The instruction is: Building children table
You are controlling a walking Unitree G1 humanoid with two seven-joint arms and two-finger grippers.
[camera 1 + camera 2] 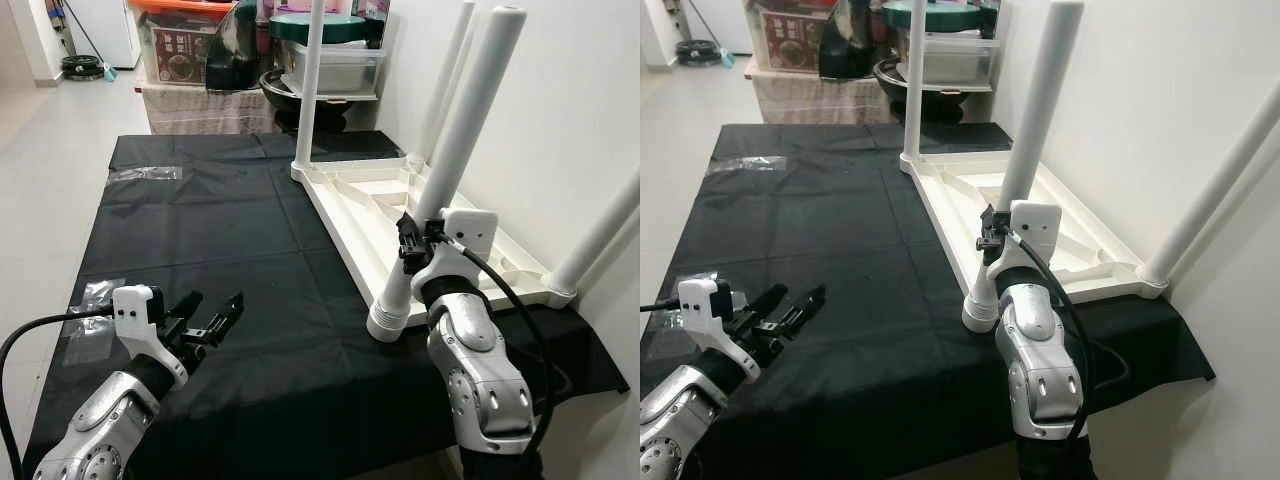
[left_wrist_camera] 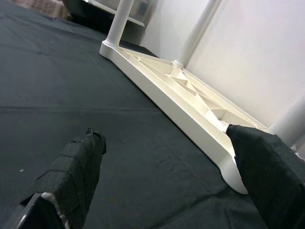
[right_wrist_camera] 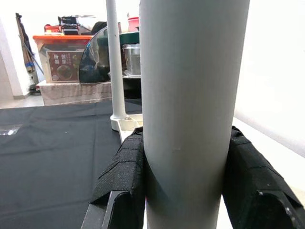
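Note:
A white children's table top (image 1: 380, 215) lies upside down on a black cloth (image 1: 220, 250), along the wall. Several white legs stand up from its corners. The near-left leg (image 1: 455, 150) rises from its socket (image 1: 390, 322) at the table's front corner. My right gripper (image 1: 412, 245) is shut on that leg low down; in the right wrist view its black pads (image 3: 125, 174) press both sides of the leg (image 3: 190, 109). My left gripper (image 1: 205, 318) hovers open over the cloth to the left, apart from the table, fingers (image 2: 71, 176) spread wide.
A white wall (image 1: 520, 120) runs close along the table's right side. Clear plastic scraps (image 1: 145, 173) lie on the cloth at the far left and near left. Storage boxes (image 1: 180, 45) and bins (image 1: 330, 60) stand beyond the cloth's far end.

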